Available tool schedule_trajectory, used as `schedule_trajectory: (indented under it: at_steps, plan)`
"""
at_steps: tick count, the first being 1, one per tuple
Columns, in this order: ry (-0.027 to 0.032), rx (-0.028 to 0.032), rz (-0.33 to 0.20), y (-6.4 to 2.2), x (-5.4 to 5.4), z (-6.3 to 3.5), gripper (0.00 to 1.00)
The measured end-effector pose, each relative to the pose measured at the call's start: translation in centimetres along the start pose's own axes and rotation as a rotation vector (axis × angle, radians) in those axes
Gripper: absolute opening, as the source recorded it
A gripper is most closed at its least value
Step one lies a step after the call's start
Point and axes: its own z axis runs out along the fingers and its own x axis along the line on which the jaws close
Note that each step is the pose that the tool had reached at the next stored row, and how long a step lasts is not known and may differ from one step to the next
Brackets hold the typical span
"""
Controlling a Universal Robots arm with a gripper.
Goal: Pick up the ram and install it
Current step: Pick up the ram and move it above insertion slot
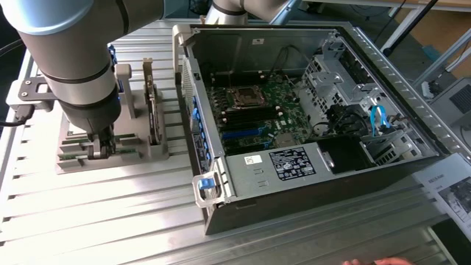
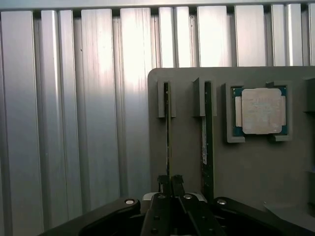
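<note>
Claw: the black two-fingered claw (image 2: 171, 183) is clenched, its tips pinching the ram from both sides. In the exterior view it hangs at left centre of the frame, pointing straight down onto the holder.
Ram: the ram (image 2: 169, 128), a thin, long green circuit-board stick seen edge-on, stands on edge in a slot of the holder. Its middle is between the fingertips and each end sits in a small grey bracket.
Second stick: a like green memory stick (image 2: 207, 137) stands just beside the ram in the parallel slot, apart from the claw.
Processor: a square silver processor chip (image 2: 261, 110) lies flat in a framed recess beyond the second stick.
Holder: a flat grey plastic holder plate (image 2: 187, 147) with moulded slots and posts carries all three parts.
Table: a ribbed bare aluminium table (image 2: 98, 123) lies under the holder and the computer.
Arm: the thick grey cylindrical robot arm (image 1: 70, 55) fills the upper left of the exterior view, above the claw.
Computer: an open dark metal desktop case (image 1: 397, 77) lies on its side at centre right, well apart from the holder.
Board: a green motherboard (image 1: 257, 110) lies inside, with a square socket (image 1: 246, 97) and black and blue memory slots (image 1: 243, 126) below it.
Cable: a light blue cable (image 1: 378, 118) loops at the case's right side.
Person: fingertips of a hand (image 1: 375, 261) show at the bottom edge, right of centre.
</note>
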Motion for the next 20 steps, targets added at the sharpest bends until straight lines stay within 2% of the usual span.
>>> schedule_trajectory:
  at_steps: [20]
  plan:
    - [0.0,0.0,-0.001,0.08,-0.1,-1.85,0.12]
